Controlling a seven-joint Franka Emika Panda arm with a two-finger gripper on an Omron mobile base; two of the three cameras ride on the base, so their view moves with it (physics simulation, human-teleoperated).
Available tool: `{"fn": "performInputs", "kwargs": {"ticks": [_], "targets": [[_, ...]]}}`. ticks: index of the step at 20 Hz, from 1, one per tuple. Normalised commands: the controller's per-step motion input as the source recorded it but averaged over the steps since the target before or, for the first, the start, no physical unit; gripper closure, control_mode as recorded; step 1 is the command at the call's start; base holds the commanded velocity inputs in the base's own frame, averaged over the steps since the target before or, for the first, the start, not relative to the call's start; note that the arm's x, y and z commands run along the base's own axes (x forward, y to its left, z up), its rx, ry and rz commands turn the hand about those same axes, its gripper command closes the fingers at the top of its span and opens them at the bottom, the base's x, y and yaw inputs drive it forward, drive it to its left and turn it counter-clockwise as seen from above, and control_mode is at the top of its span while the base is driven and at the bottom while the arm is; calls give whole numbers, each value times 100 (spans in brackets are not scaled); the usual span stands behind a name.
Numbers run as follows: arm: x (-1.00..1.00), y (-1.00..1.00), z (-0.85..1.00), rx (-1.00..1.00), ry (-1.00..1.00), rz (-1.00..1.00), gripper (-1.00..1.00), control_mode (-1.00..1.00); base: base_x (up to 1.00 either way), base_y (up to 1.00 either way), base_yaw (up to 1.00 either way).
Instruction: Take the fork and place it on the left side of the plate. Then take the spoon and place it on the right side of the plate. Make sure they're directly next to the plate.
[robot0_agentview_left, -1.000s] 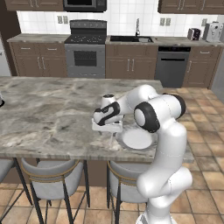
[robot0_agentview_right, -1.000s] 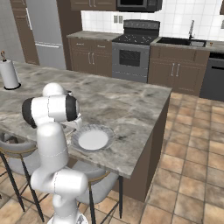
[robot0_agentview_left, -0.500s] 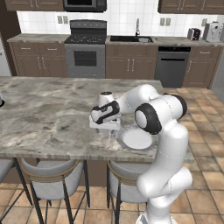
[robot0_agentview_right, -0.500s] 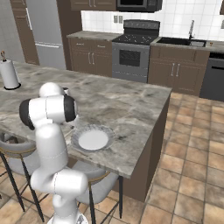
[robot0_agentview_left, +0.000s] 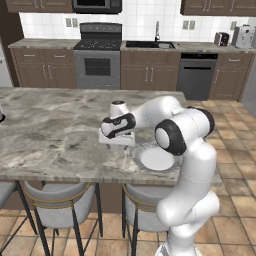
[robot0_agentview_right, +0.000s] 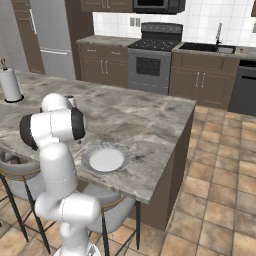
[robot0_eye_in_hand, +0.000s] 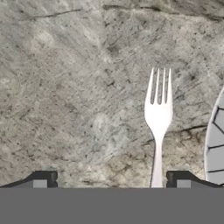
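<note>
The gripper (robot0_eye_in_hand: 111, 179) is seen w/ its two dark fingertips (robot0_eye_in_hand: 43, 178) spread wide apart, nothing held betw. them; it is pointed down at the grey-brown marbled stone surface (robot0_eye_in_hand: 74, 87). In the hand view the slim pale silver-white fork (robot0_eye_in_hand: 158, 118) is laid flat on the surface, tines toward the top of that view, handle running down just inside the right-hand fingertip, not touched by it as far as can be told. The round shallow plate w/ white centre and wide grey rim (robot0_eye_in_hand: 216, 140) is cut off at the right edge of the hand view, close beside the fork but apart from it by a narrow strip of surface. In the left base view the gripper (robot0_agentview_left: 116, 142) is held low over the surface (robot0_agentview_left: 50, 130), at the end of the white arm, w/ the fork (robot0_agentview_left: 124, 159) seen as a thin pale line just left of the plate (robot0_agentview_left: 142, 150). In the right base view the plate (robot0_agentview_right: 90, 151) is set near the surface's front edge, beside the arm's white body; the fork cannot be made out there.
</note>
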Motion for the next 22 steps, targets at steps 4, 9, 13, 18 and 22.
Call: {"fn": "performInputs", "kwargs": {"ticks": [4, 9, 13, 18, 22], "targets": [[-1, 0, 31, 0, 0, 0, -100, -100, 0, 0, 0], [-56, -22, 45, 0, 0, 0, -100, -100, 0, 0, 0], [-100, -75, 28, 0, -1, 0, -100, -100, 0, 0, 0], [-100, -99, 29, 0, -2, 1, -100, -100, 0, 0, 0], [-100, -100, 31, 0, 0, 5, -100, -100, 0, 0, 0]]}}
